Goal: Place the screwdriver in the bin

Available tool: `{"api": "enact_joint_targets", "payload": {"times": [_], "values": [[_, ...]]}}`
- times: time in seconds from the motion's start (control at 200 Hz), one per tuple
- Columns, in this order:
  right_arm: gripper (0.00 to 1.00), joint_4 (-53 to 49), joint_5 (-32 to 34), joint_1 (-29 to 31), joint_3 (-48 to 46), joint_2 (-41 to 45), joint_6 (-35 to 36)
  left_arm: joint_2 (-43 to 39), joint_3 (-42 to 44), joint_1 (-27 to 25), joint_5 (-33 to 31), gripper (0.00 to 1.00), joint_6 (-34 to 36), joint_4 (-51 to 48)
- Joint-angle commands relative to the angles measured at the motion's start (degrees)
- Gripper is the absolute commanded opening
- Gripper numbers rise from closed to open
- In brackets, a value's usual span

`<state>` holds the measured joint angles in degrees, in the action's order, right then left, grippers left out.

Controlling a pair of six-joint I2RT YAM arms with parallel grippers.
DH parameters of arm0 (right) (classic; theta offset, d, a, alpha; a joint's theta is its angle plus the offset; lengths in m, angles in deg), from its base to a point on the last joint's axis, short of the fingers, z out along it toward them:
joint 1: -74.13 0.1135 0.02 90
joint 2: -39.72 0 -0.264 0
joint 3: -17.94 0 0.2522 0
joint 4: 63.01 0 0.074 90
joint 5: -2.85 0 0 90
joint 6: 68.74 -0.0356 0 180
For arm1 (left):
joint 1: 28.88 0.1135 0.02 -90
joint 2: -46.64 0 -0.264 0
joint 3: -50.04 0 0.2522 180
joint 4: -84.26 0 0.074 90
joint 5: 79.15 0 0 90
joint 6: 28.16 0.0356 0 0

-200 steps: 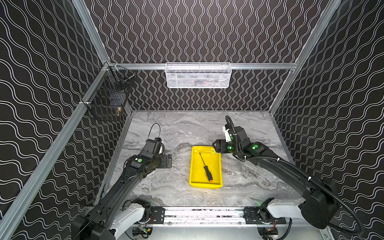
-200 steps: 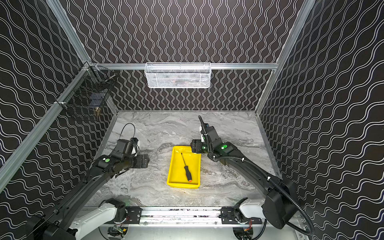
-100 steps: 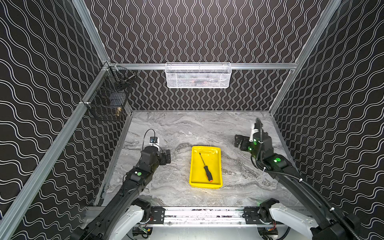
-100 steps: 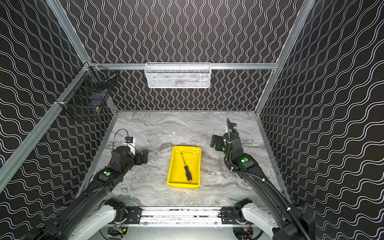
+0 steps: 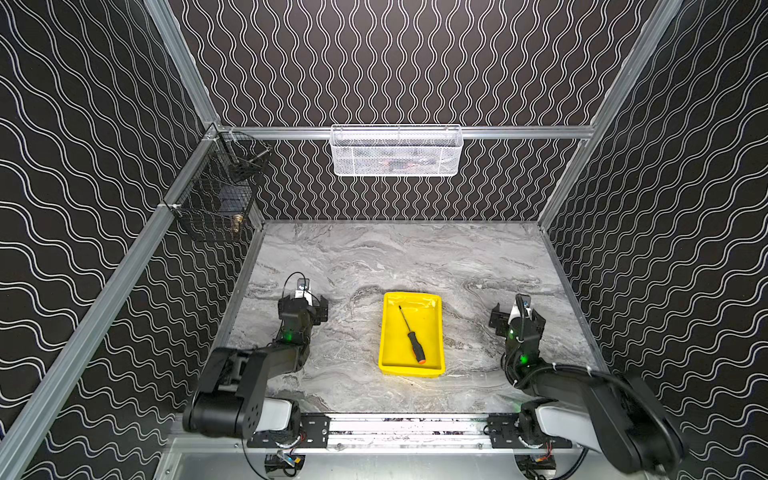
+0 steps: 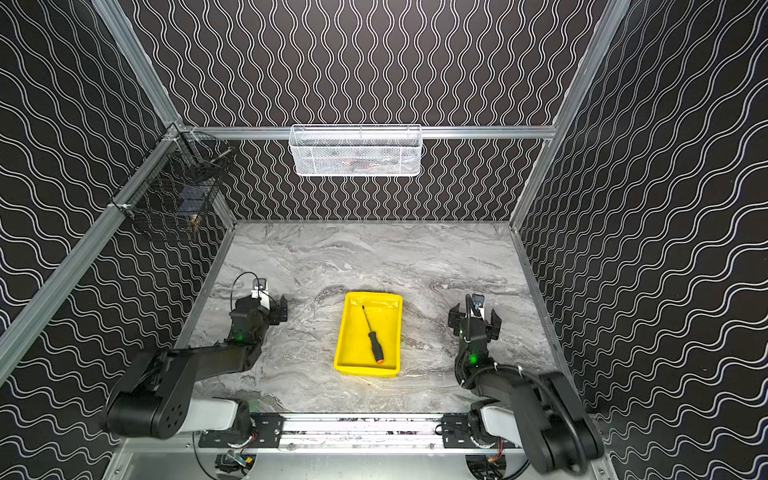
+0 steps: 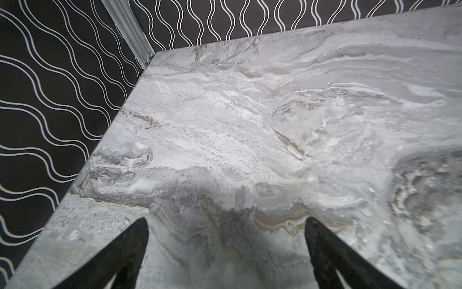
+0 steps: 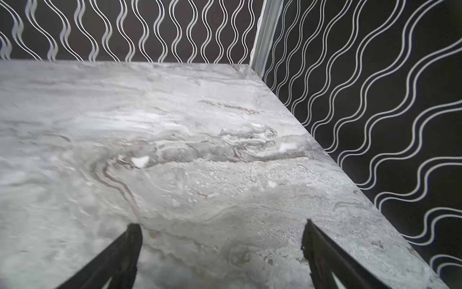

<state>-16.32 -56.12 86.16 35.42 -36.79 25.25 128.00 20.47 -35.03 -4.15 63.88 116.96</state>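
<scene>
Yellow bin (image 5: 430, 332) (grey marbled table (image 5: 374, 257))

Table (image 5: 374, 257): one, rectangular, grey-white marble pattern with darker veins. Lying directly on it: bin (image 5: 390, 332), one, yellow, shallow, raised rim, flat on its base, long sides running front to back, near the middle, toward the front edge.

Whatever lies inside the white wire mesh basket (image 5: 397, 151) and the black wire basket (image 5: 216, 208) on the walls is too small and blurred to identify.
</scene>
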Motion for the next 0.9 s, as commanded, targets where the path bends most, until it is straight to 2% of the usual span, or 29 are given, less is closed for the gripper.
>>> {"api": "enact_joint_targets", "payload": {"times": [0.0, 0.1, 0.18, 0.27, 0.35, 0.39, 0.425, 0.45, 0.506, 0.596, 0.696, 0.786, 0.896], "values": [[0.99, 31.8, -4.2, -1.0, -0.9, -8.4, 4.6, 3.7, -1.6, 0.8, 2.6, 0.99, 0.7, 10.4], [0.99, 35.4, -6.0, -1.8, 0.8, -14.4, 5.6, 11.3, -0.6, 1.6, 5.3, 0.99, 1.3, 20.2], [0.99, 22.2, -8.7, -4.0, 2.8, -8.9, 1.3, 14.0, -0.9, 1.7, 5.5, 0.99, 1.0, 21.8], [0.99, 12.4, -16.9, -9.4, 6.6, -8.2, -2.8, 13.3, -3.1, 2.2, 7.7, 0.99, 0.9, 16.0], [1.0, 15.9, -21.1, -11.8, 8.8, -13.7, -2.6, 13.3, -5.6, 2.2, 8.6, 0.99, 1.2, 10.9], [1.0, 6.8, -21.6, -12.3, 11.1, -11.4, -4.4, 13.7, -5.2, 2.2, 8.7, 0.99, 1.6, 13.1], [1.0, 0.0, -25.0, -14.1, 13.2, -10.0, -5.2, 13.4, -5.5, 2.2, 8.8, 0.99, 1.3, 11.6], [1.0, 1.8, -27.3, -15.1, 12.9, -10.7, -5.5, 13.4, -5.5, 2.2, 8.8, 0.99, 1.3, 11.5], [1.0, 9.1, -27.8, -15.4, 11.2, -12.7, -5.1, 13.7, -5.5, 2.2, 8.4, 0.99, 1.6, 12.3], [1.0, 1.6, -27.6, -15.4, 13.0, -10.7, -5.7, 13.7, -5.3, 2.2, 8.4, 0.99, 1.6, 12.7], [1.0, 8.3, -27.4, -15.4, 11.5, -12.5, -4.6, 13.6, -5.4, 2.1, 8.2, 0.99, 1.7, 12.5], [1.0, 3.8, -27.3, -15.4, 12.4, -11.1, -4.7, 13.7, -5.4, 2.1, 8.2, 0.99, 1.7, 12.5], [1.0, 7.9, -27.4, -15.4, 11.4, -12.0, -4.4, 14.0, -6.0, 2.1, 8.3, 0.99, 1.7, 11.7]]}}
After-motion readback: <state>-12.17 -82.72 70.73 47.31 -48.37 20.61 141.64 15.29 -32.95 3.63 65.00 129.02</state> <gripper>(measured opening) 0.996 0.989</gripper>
